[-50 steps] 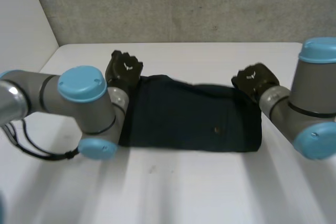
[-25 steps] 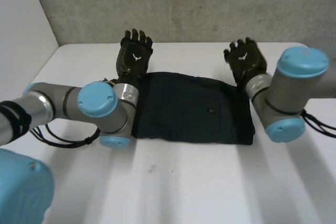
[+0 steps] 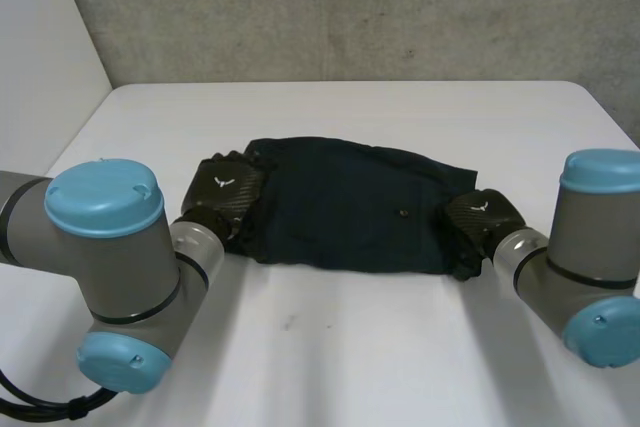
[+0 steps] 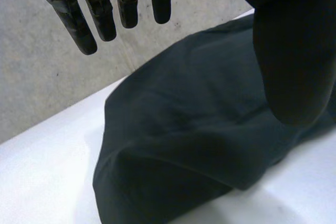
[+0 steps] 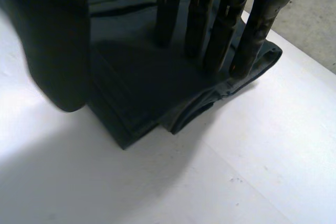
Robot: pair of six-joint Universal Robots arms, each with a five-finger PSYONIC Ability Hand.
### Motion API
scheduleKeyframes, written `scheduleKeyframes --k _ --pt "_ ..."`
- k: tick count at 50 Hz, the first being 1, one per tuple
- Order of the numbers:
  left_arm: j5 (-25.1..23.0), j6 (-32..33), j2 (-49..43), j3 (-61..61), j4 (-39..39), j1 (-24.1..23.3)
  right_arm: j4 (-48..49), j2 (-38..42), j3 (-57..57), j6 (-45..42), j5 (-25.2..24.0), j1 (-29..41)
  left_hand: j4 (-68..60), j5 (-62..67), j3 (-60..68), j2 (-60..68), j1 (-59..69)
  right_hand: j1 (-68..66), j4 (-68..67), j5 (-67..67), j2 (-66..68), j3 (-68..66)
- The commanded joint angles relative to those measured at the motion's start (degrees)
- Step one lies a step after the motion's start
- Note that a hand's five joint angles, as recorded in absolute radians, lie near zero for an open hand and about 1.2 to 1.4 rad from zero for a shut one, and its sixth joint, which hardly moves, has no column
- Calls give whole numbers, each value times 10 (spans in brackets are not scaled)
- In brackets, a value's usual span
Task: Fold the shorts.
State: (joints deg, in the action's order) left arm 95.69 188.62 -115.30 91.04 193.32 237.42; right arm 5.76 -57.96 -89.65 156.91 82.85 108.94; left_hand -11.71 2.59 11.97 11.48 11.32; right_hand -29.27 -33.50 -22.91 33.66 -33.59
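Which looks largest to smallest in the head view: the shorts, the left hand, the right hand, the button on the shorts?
1. The shorts, by far the largest.
2. The left hand and the right hand look about alike, so I will not rank them.
3. The button, the smallest.

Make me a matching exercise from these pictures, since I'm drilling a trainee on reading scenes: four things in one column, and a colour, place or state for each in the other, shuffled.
Things:
1 shorts
2 table
3 button
4 right hand

Descriptions:
A white
B open, straight fingers at the shorts' end
C dark blue, lying folded
D small, on the shorts' top layer

Pairs: 1-C, 2-A, 3-D, 4-B.
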Motion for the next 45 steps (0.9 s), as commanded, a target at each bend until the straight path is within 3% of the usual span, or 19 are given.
scheduleKeyframes --k 1,11,19,23,27,35,38,43,45 --pt "1 3 -4 -3 7 3 47 30 15 -45 36 -6 15 -24 -18 -13 -11 -507 -465 -471 463 -464" --pt "3 4 6 0 5 4 34 -58 0 -120 63 -21 15 -24 -18 -13 -11 -507 -465 -471 463 -464" --pt "4 4 18 3 5 6 8 -81 33 -350 66 -29 15 -24 -18 -13 -11 -507 -465 -471 463 -464" --pt "4 4 21 4 5 6 8 -79 77 -442 56 -1 15 -24 -18 -13 -11 -507 -465 -471 463 -464" --pt "5 4 24 3 5 6 8 -41 137 -473 -2 99 15 -24 -18 -13 -11 -507 -465 -471 463 -464" --pt "39 -2 67 -3 7 31 3 34 193 -468 -189 183 17 -26 -20 -15 -13 -507 -465 -471 463 -464" --pt "45 -2 76 -8 7 40 4 53 193 -447 -234 189 17 -26 -20 -15 -13 -507 -465 -471 463 -464" --pt "45 -2 87 -31 7 54 5 66 196 -302 -276 192 17 -26 -20 -15 -13 -495 -452 -458 451 -451" --pt "44 0 87 -37 7 57 5 65 197 -243 -274 189 17 -26 -20 -15 -13 -252 -210 -215 208 -209"
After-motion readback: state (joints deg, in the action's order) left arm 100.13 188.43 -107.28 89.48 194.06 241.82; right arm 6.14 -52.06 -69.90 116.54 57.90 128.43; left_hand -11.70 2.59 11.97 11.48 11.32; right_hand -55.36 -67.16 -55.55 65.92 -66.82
